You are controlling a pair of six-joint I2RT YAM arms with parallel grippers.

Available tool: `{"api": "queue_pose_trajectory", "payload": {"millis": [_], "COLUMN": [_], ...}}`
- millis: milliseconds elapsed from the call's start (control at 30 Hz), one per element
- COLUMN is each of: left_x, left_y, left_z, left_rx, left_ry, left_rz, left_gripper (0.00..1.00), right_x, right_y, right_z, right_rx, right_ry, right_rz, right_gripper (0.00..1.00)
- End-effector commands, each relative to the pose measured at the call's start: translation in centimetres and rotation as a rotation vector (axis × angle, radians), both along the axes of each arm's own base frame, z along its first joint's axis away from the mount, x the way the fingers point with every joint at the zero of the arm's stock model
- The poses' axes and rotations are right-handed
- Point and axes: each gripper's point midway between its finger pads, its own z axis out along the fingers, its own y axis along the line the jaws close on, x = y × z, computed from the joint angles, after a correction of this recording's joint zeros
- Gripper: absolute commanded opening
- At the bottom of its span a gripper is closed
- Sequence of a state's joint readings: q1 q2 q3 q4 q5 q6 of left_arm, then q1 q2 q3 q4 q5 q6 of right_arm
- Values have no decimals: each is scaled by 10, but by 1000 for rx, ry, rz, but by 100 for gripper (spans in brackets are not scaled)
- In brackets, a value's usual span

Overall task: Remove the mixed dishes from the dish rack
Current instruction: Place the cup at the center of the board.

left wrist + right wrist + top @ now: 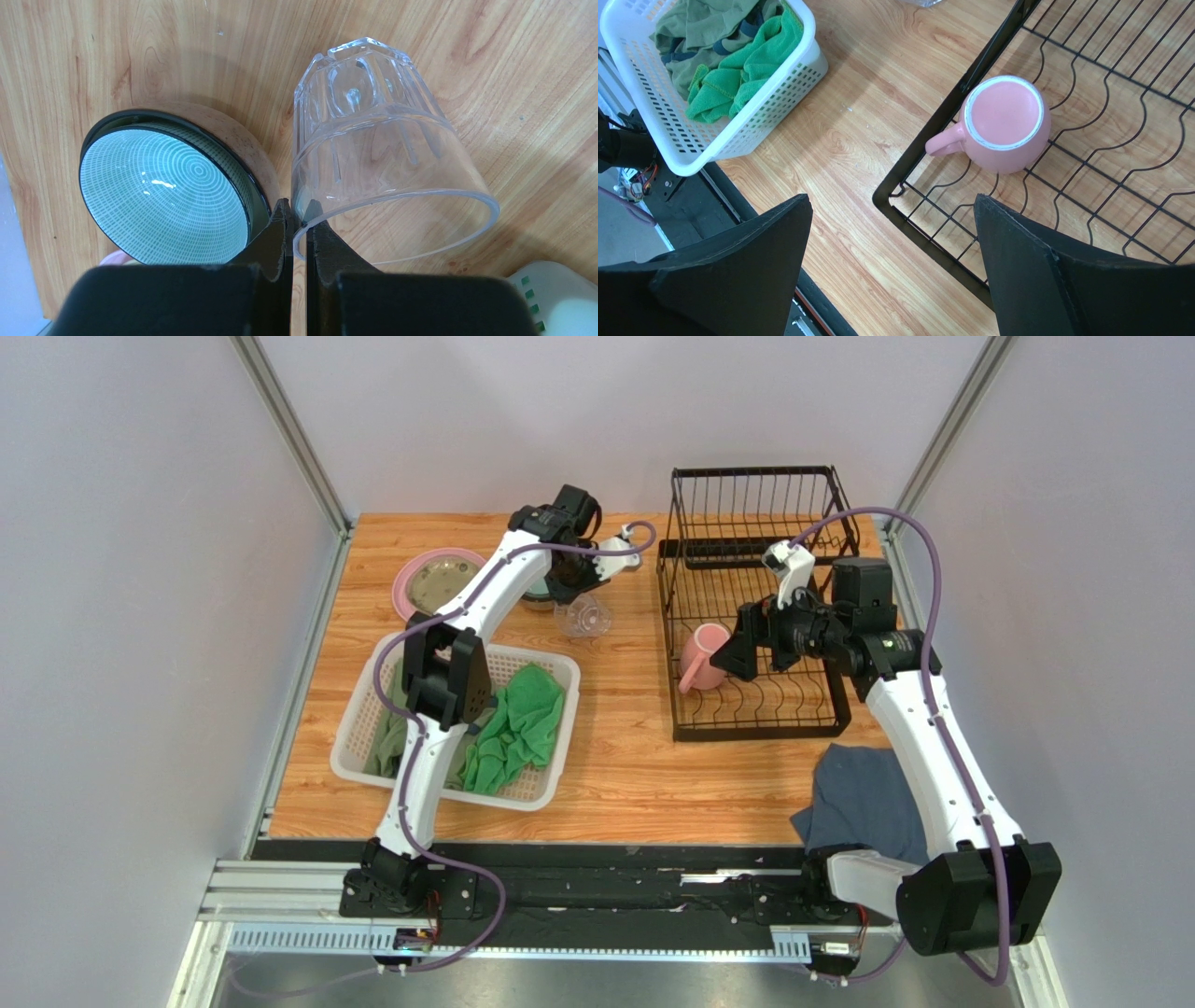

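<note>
Bottom-up pink mug (1006, 122) in dish rack (946, 103)
Left claw (299, 224) pinches clear glass cup (379, 140) by its rim; right claw (892, 199) spread above mug.

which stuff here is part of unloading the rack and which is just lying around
Job: dish rack, pink mug, clear glass cup, teal bowl, pink plate.
Lying about: white mesh basket, green cloths, blue-grey cloth.

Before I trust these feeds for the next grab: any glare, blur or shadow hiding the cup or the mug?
Left wrist: clear glass cup sharp, with small white glare spots inside the teal bowl. Right wrist: pink mug crisp and evenly lit; the near fingers are dark and soft-edged. Top external: even light, faint shadows, that cup hard to see.
</note>
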State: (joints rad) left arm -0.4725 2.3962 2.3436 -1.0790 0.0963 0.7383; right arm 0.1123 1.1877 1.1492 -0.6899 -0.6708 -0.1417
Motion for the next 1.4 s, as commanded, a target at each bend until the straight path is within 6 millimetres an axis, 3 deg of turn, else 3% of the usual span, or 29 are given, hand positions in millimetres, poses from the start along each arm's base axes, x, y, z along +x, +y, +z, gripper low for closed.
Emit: {"api": "queue_pose_trajectory", "payload": {"millis": [0,500,767,1033,1367], "left_x": [-8,-27,-26,-28,-23], "left_y": [3,40,74,98,99], "left_z": [34,49,59,51,37], "left_rx": [-3,115,183,238,257], "left_ry": [-43,-21,-10,38,53], "left_rz": [-45,-85,-98,-97,-100], "left_gripper": [0,0,0,0,0], "right_x": [2,-3,-4,-5,-7], "right_y": [3,4,5,5,5], "right_z": [1,-5,-7,-8,-10], "right_rx": [8,7,13,11,8], "right_ry": [-34,-30,-24,-22,-18], "right_rz": [25,43,52,54,59], "right_gripper": [90,89,89,89,89]}}
